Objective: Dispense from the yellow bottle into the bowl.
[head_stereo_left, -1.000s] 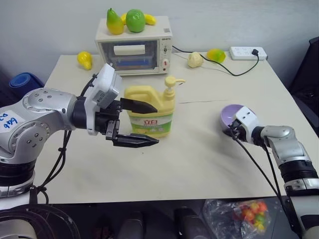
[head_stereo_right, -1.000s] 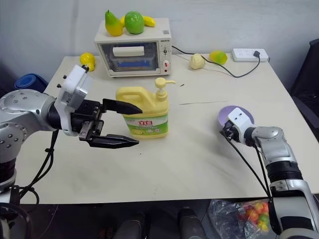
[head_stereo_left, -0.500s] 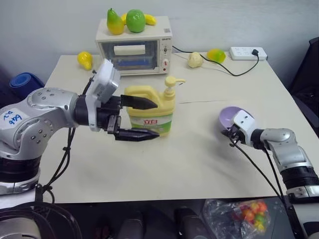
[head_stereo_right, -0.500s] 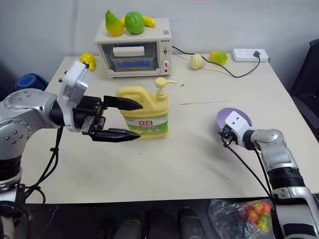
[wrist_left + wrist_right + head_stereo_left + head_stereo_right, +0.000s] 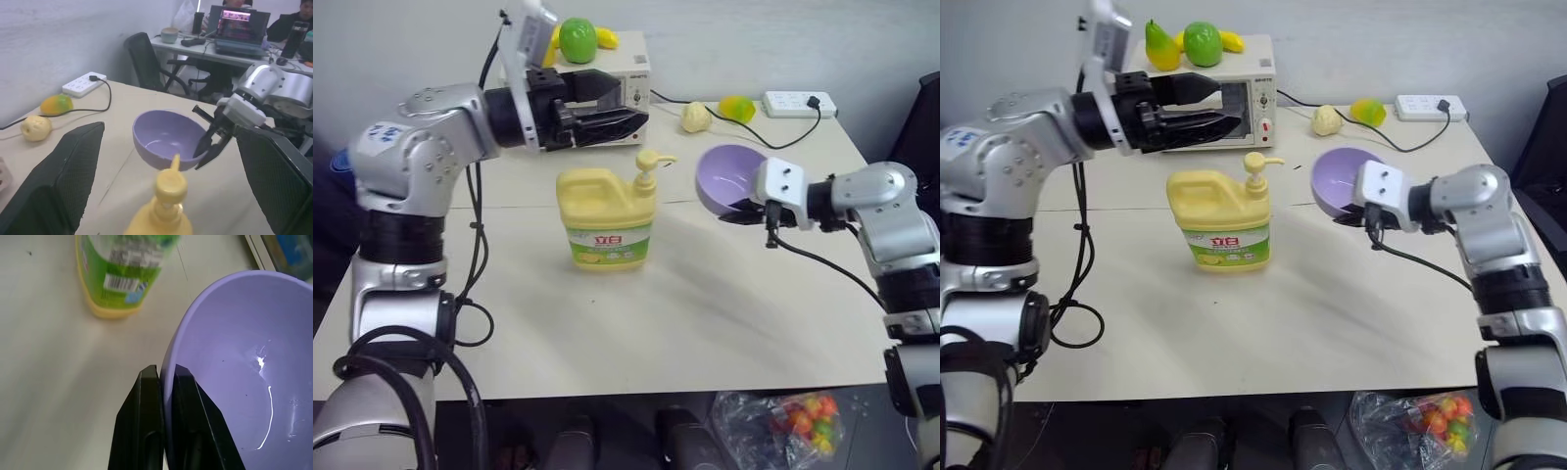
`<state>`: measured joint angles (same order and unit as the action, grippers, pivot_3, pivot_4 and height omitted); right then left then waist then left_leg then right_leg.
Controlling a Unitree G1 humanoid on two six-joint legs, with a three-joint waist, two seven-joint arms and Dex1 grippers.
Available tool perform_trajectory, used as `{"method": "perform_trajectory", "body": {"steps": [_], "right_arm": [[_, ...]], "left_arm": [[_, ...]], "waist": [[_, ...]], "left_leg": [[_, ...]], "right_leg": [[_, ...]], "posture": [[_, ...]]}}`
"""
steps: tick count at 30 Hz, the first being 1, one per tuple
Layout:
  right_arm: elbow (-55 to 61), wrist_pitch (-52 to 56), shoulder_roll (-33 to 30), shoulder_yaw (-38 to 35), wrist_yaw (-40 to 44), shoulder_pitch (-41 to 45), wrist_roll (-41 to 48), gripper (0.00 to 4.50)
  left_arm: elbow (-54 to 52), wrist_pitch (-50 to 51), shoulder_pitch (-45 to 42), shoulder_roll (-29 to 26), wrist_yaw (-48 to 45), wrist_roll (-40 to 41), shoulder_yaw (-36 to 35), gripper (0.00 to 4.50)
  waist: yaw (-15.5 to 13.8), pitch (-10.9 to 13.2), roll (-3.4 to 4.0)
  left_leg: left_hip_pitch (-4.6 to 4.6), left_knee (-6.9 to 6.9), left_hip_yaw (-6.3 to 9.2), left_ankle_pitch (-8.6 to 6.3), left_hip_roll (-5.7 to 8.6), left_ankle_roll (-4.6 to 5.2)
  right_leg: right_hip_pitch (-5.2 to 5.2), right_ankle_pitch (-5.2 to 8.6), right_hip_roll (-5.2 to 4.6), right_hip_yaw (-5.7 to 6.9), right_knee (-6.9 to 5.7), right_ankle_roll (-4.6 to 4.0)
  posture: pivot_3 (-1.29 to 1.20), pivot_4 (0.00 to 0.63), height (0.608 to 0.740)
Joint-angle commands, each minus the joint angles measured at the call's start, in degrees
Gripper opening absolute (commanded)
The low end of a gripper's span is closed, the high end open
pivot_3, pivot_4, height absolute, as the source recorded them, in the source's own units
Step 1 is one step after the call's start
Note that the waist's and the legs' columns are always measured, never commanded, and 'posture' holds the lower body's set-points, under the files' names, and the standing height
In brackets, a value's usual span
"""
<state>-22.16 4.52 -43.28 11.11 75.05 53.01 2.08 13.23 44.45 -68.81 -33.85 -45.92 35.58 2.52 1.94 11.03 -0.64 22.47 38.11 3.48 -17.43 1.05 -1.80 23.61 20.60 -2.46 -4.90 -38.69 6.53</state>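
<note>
Above the worktop's middle: right pincer (image 5: 1351, 217) carries the bowl (image 5: 1340, 182); left pincer (image 5: 1203, 106) poised over the pump.

Right pincer is clamped shut on the bowl's near rim, holding it off the worktop (image 5: 1332, 323), tilted, mouth upward. Bottle stands upright mid-worktop, long axis vertical, nozzle pointing at the bowl, which hangs just beside the spout, slightly lower. Left pincer is wide open, empty, level, above and behind the pump head; judged the nearer arm for pressing. Likely next: bowl under spout.
</note>
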Motion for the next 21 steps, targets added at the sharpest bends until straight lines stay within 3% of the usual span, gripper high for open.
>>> {"method": "perform_trajectory", "body": {"steps": [1,2,6,9,16,21], "right_arm": [[-2.93,-4.26,0.94,1.28,1.19,2.8,-1.55,0.05],[-3.96,-5.22,1.36,1.8,1.37,3.41,-2.09,0.05],[-6.96,-7.19,2.54,2.41,1.34,5.14,-2.98,0.0],[-7.71,-7.75,2.79,2.37,1.44,5.57,-3.09,0.0],[-8.75,-9.44,2.53,2.52,4.49,6.85,-2.37,0.0],[-9.6,-8.45,2.72,2.32,9.18,10.11,-1.07,0.0]], "left_arm": [[3.39,-3.98,-2.86,1.16,-1.4,-3.7,-0.09,4.5],[3.99,-4.79,-3.0,1.54,-2.06,-4.56,0.16,4.5],[4.27,-5.63,-2.94,2.24,-4.67,-5.9,0.07,3.38],[2.46,-4.47,-2.17,2.39,-6.27,-5.47,-0.52,3.38],[0.34,-4.92,0.1,2.05,-11.07,-6.36,0.25,3.38],[5.27,-7.65,-0.53,3.74,-12.08,-8.31,-0.17,2.22]], "waist": [[-0.01,0.0,0.0],[0.0,0.0,0.0],[0.05,0.0,0.0],[0.22,0.0,0.0],[0.88,0.0,0.0],[1.33,0.0,0.0]], "left_leg": [[0.04,0.01,0.0,0.0,0.01,0.0],[0.1,0.02,0.0,0.0,0.02,0.0],[0.41,0.13,0.0,0.01,0.04,-0.02],[0.85,0.53,-0.02,0.04,0.05,-0.08],[0.85,0.54,-0.03,0.05,0.05,-0.08],[0.84,0.63,-0.03,0.04,0.06,-0.08]], "right_leg": [[0.04,0.0,-0.01,0.01,-0.01,0.0],[0.1,0.0,-0.03,0.01,-0.01,0.0],[0.42,-0.01,-0.06,0.02,-0.17,0.01],[0.93,-0.01,-0.09,0.08,-0.49,0.02],[0.96,-0.01,-0.1,0.16,-0.74,0.01],[0.95,-0.01,-0.09,0.16,-0.82,0.02]], "posture": [[0.0,0.15,0.74],[0.0,0.15,0.74],[0.0,0.15,0.74],[0.0,0.15,0.74],[0.0,0.15,0.74],[0.0,0.15,0.74]]}}
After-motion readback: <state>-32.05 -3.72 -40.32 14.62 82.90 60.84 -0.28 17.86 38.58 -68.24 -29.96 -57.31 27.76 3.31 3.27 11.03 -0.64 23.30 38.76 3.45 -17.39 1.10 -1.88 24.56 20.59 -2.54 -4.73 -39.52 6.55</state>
